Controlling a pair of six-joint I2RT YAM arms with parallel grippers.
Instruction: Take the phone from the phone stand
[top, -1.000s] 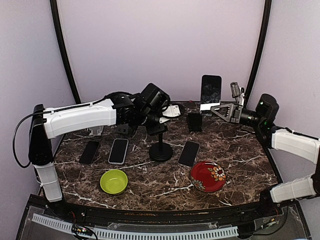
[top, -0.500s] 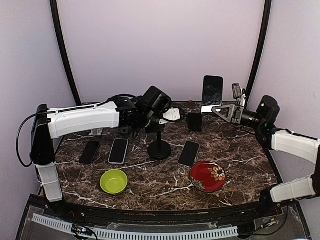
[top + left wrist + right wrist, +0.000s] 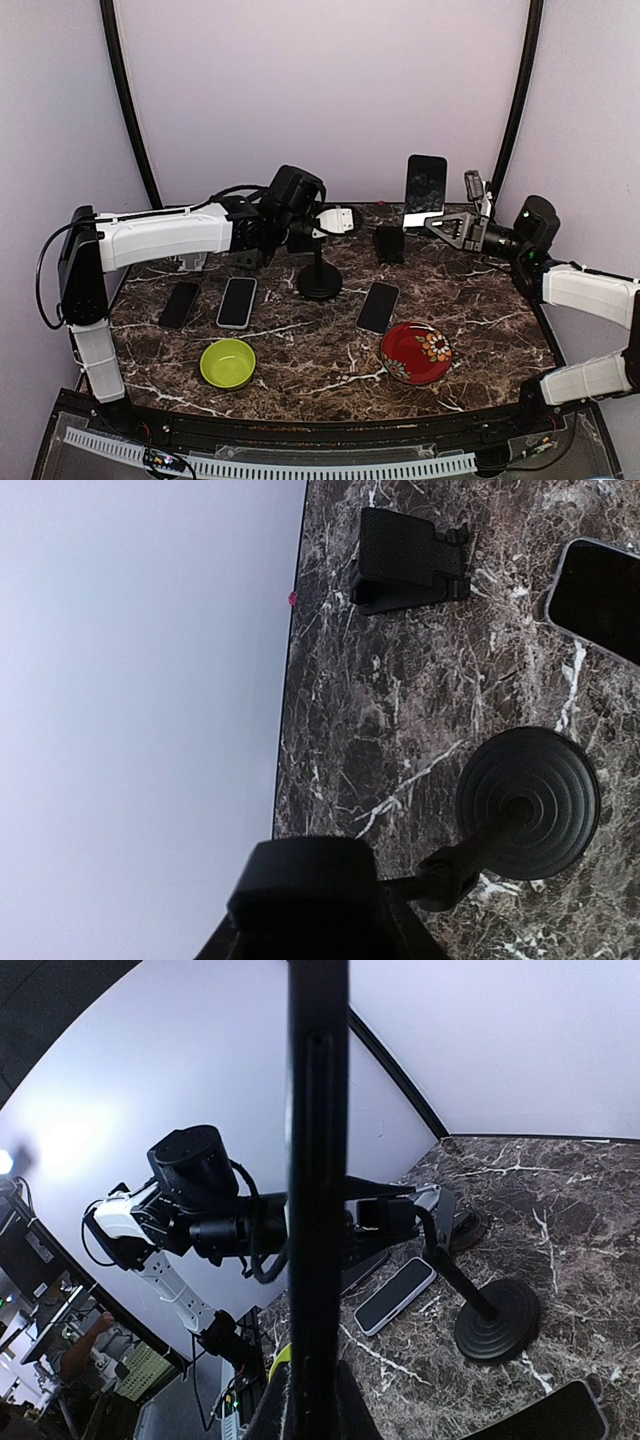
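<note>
The phone (image 3: 425, 184) stands upright in the air near the back wall, dark screen facing the camera, with my right gripper (image 3: 436, 220) shut on its lower edge. In the right wrist view the phone (image 3: 318, 1150) is edge-on between the fingers of my right gripper (image 3: 318, 1400). The black phone stand (image 3: 320, 280) has a round base and a thin pole, and it holds no phone. My left gripper (image 3: 334, 222) is shut on its top clamp (image 3: 305, 875). The stand's ribbed base (image 3: 528, 802) rests on the marble.
Three phones lie flat on the marble table (image 3: 300, 365): one (image 3: 180, 304), another (image 3: 237, 301), a third (image 3: 378, 306). A green bowl (image 3: 228, 362) and a red flowered bowl (image 3: 416, 353) sit in front. A small black folding stand (image 3: 388, 243) is at the back.
My left gripper has closed on the stand's top clamp and drawn the stand slightly toward the back. The right gripper has held the phone almost still.
</note>
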